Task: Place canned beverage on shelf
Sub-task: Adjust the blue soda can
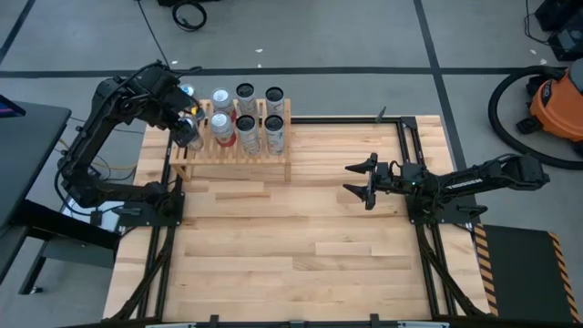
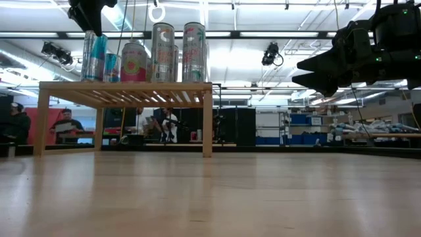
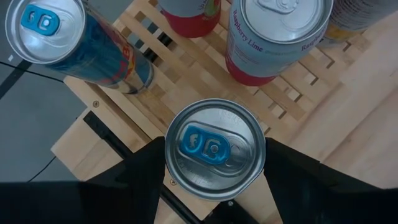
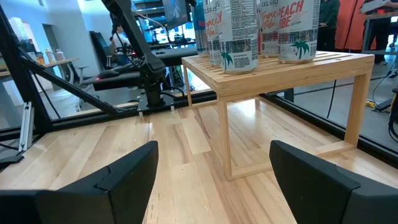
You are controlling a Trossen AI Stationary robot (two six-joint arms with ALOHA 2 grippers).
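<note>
At the far left end of the shelf [image 1: 232,146], the left gripper [image 3: 214,186] is clamped around a silver can [image 3: 214,149], holding it upright at the rack's near-left corner beside a blue can [image 3: 74,43]. This looks like the placing step; next the can must settle squarely on the slats before release. To the right, the right gripper [image 1: 363,180] waits over the table, fingers apart, empty.

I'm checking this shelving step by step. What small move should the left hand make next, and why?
Probably lower the can a little onto the slats, then let go. The left hand grips it at the left end of the shelf, beside a blue can; whether its base touches the wood cannot be told. The right hand waits open over the table.
</note>
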